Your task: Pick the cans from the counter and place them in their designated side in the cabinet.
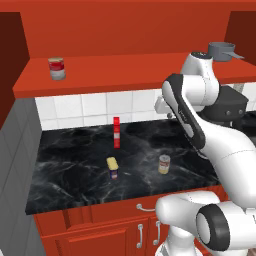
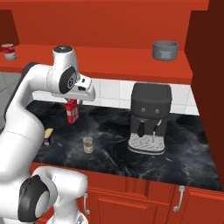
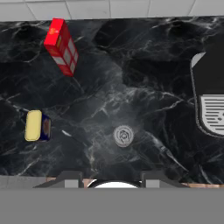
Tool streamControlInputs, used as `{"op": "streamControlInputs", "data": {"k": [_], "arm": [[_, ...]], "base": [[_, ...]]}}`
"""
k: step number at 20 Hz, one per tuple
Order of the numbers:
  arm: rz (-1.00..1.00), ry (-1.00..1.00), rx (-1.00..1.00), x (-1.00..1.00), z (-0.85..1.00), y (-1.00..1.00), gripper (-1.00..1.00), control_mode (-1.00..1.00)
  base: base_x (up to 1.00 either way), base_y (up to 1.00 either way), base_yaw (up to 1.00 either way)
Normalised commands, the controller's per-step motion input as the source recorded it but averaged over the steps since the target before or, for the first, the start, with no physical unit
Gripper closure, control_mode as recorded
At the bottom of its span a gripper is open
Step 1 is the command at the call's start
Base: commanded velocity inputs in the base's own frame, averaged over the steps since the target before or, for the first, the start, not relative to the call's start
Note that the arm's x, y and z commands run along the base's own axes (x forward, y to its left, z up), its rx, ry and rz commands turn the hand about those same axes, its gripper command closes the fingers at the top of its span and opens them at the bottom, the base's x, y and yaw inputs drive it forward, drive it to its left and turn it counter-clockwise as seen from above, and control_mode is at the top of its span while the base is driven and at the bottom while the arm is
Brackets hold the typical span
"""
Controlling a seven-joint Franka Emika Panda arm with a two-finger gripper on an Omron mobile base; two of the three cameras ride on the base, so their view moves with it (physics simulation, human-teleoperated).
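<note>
Round can [image 3: 124, 135] upright on counter [image 3: 131, 78], tool [image 3: 111, 178] above, spread, empty

The arm [image 1: 210, 145] is built of glossy white, rounded shells, with dark grey to black bands where one link meets the next. In the left base view a large round joint cap with a dark ring sits at 5 o'clock, and the uppermost joint at 1 o'clock carries a flat dark disc on its top. In the right base view the white hand block [image 2: 83, 89] shows small dark marks on its side.
</note>
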Motion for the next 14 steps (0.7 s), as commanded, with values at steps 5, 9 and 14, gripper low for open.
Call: {"op": "streamControlInputs", "data": {"k": [5, 9, 14], "arm": [[0.00, 0.00, 0.00, -0.03, 0.00, 0.00, -1.00, -1.00], [0.00, 0.00, 0.00, -0.07, -0.09, 0.00, -1.00, -1.00], [0.00, 0.00, 0.00, -0.06, -0.25, 0.00, -1.00, -1.00]], "base": [[0.00, 0.00, 0.00], [0.00, 0.00, 0.00], [0.00, 0.00, 0.00]]}}
